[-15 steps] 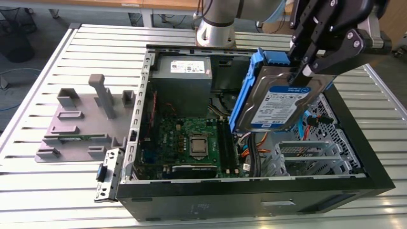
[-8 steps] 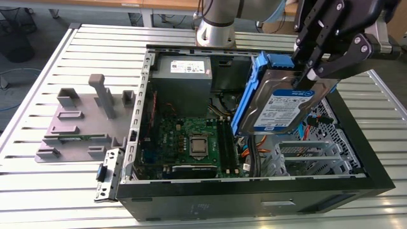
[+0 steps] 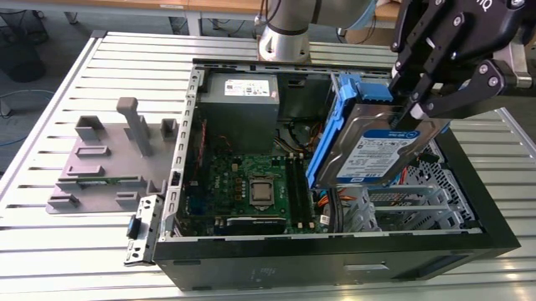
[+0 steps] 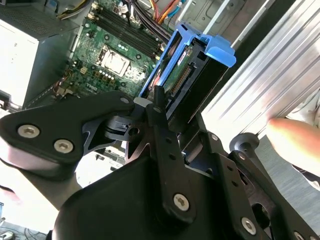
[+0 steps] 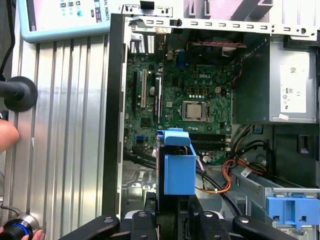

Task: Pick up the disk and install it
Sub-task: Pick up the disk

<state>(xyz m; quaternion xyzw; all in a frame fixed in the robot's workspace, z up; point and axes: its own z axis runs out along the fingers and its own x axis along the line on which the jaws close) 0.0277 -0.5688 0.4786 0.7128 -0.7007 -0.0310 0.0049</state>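
The disk (image 3: 377,150) is a silver drive with a white-and-blue label in a blue plastic bracket. It hangs tilted, on edge, above the open computer case (image 3: 335,254), over the side at the exterior view's right. My gripper (image 3: 412,111) is shut on its upper end. In the second wrist view the disk (image 4: 192,65) runs away from the black fingers (image 4: 159,112) toward the motherboard. The first wrist view has the bracket's blue end (image 5: 178,167) straight ahead of the gripper (image 5: 172,220).
In the case lie the green motherboard (image 3: 251,188), a grey power supply (image 3: 238,103) and a metal drive cage (image 3: 402,207). A grey fixture plate (image 3: 100,163) sits on the slatted table at the exterior view's left. A hand (image 4: 295,145) is beside the case.
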